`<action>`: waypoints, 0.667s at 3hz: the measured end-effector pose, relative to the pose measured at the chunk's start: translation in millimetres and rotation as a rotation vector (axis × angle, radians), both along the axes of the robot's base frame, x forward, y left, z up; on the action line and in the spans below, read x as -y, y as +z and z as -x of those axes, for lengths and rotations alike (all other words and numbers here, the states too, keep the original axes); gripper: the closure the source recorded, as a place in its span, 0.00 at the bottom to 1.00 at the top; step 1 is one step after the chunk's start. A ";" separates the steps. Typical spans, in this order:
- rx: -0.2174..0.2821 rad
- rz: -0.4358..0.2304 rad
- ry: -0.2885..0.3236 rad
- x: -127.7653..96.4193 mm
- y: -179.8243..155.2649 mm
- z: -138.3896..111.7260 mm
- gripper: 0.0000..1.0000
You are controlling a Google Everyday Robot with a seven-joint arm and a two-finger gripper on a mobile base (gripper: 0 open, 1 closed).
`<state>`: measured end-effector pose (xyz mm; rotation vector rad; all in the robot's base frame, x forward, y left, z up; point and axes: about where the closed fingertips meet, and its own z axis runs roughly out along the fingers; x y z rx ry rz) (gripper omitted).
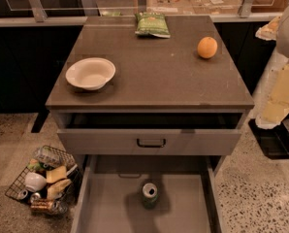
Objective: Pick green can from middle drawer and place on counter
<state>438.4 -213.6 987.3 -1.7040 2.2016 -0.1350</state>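
Observation:
The green can (pixel 150 194) stands upright on the flat grey floor of the middle drawer (pixel 110 203), which is pulled out at the bottom of the view. The can's silver top with its mouth hole faces up. The dark grey-brown counter (pixel 154 76) is above it. My gripper (pixel 276 106) hangs at the right edge of the view, beside the cabinet's right side. It is well above and to the right of the can and touches nothing.
On the counter are a white bowl (pixel 90 73) at the left, a green chip bag (pixel 152 24) at the back and an orange (pixel 207 47) at the right. The top drawer (pixel 151 141) is slightly open. A wire basket (pixel 43 180) of clutter sits on the floor at the left.

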 end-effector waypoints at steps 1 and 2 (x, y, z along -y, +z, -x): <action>0.000 0.000 0.000 0.0 0.1 0.0 0.00; 0.008 -0.025 0.001 3.9 0.9 0.0 0.00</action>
